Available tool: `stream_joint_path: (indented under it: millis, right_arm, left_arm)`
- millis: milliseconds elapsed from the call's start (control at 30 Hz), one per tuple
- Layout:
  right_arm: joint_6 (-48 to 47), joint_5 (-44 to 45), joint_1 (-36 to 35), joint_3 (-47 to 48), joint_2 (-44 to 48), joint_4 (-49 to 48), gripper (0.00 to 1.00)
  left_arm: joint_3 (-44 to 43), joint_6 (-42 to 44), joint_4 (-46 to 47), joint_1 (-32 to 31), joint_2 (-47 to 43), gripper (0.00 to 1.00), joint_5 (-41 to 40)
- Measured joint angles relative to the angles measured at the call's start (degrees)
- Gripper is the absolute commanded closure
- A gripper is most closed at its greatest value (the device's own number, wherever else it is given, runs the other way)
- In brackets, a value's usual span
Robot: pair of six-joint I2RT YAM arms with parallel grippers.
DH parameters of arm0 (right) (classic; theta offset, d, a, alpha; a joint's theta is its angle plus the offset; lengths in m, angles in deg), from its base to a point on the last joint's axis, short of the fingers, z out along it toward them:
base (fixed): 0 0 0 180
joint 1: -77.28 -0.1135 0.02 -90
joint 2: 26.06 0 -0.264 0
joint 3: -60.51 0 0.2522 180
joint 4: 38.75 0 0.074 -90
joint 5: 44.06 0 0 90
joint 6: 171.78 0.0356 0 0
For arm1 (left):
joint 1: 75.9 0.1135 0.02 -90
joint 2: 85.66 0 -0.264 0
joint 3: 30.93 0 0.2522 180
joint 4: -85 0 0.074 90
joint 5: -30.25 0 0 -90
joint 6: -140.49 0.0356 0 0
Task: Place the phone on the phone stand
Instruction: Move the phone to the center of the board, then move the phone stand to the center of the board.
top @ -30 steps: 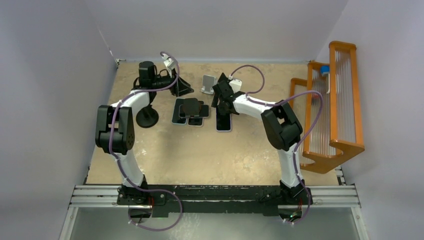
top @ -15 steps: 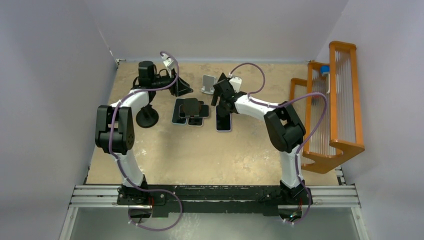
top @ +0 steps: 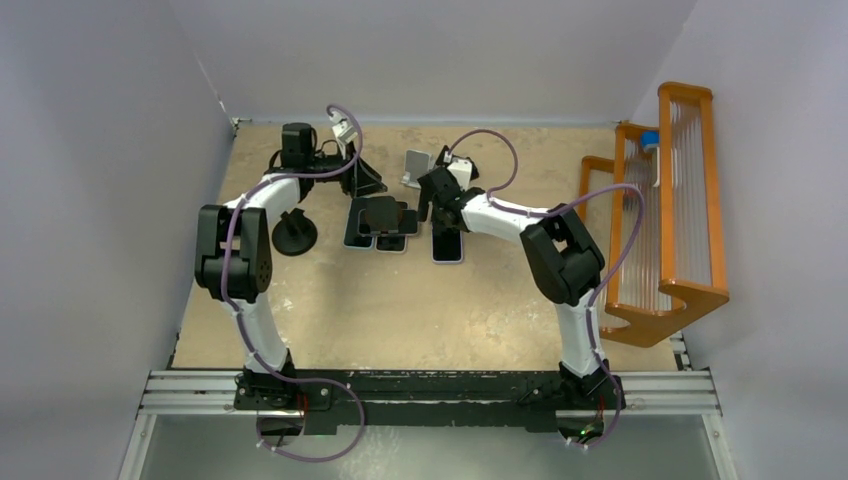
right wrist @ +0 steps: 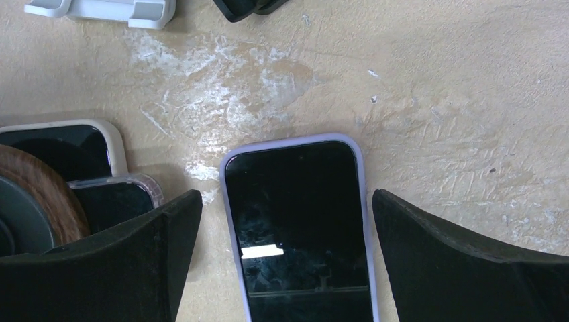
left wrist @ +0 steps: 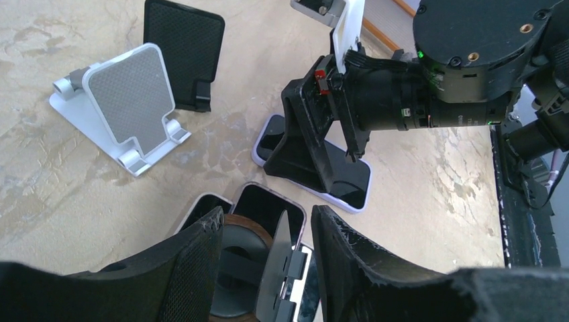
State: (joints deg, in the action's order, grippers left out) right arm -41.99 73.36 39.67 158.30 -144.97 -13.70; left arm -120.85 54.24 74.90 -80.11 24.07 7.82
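Observation:
A phone in a lilac case (right wrist: 298, 228) lies flat, screen up, on the beige table (top: 400, 300). My right gripper (right wrist: 285, 198) hangs open over its far end, one finger on each side and neither touching it. From above, that gripper (top: 438, 195) sits just beyond the phone (top: 447, 245). A phone stand with a round wood-rimmed base and a dark upright plate (left wrist: 278, 261) rests on top of other phones. My left gripper (left wrist: 268, 211) is open, with the plate showing between its fingers but untouched. From above, the left gripper (top: 367, 180) is just behind that stand (top: 382, 213).
A silver stand (left wrist: 127, 107) and a black stand (left wrist: 182, 50) sit at the far side of the table. A black round-based stand (top: 295, 235) is at the left. Up to three phones (top: 360, 235) lie under the wood-rimmed stand. An orange rack (top: 665, 220) fills the right edge.
The right gripper has shifted slightly left and further back over the phone's far end. The left arm has edged a little to the right. Both sets of jaws are as they were.

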Motion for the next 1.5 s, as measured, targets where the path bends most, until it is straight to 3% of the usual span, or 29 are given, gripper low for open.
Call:
stream_joint_path:
  millis: [333,767,933,1033,1133,1200,1300,1500]
  right_arm:
    - [-1.09,0.02,0.0,-0.22,-0.61,0.15,0.02]
    - [-2.93,0.17,-0.24,-2.03,-0.61,-1.77,0.11]
    - [-3.58,-0.02,-0.24,-2.25,-0.61,-2.38,0.34]
    - [-4.09,0.15,-0.24,-2.49,-0.57,-2.67,0.53]
    - [-4.33,0.13,-0.26,-3.32,-0.26,-3.82,0.84]
    - [-4.48,0.02,-0.26,-4.35,0.24,-4.92,0.97]
    - [-4.55,0.0,-0.26,-5.92,1.14,-6.36,0.99]
    - [-4.24,-1.7,0.37,-14.14,7.13,-8.09,0.99]
  left_arm:
    - [-0.02,5.49,-5.49,-2.64,1.38,0.51,-4.76]
    - [0.02,8.04,-7.04,-3.8,1.77,0.57,-8.96]
    - [0.85,8.07,-7.17,-4.2,2.08,0.65,-9.84]
    - [1.7,8.07,-7.21,-4.31,2.12,0.71,-9.77]
    - [2.08,7.98,-7.3,-4.5,2.12,0.85,-9.29]
    - [2.08,7.93,-7.19,-4.87,2.12,0.92,-8.94]
    - [2.14,7.67,-6.95,-5.75,2.12,1.0,-8.35]
    - [2.67,4.96,-2.89,-9.53,2.27,1.0,-7.52]
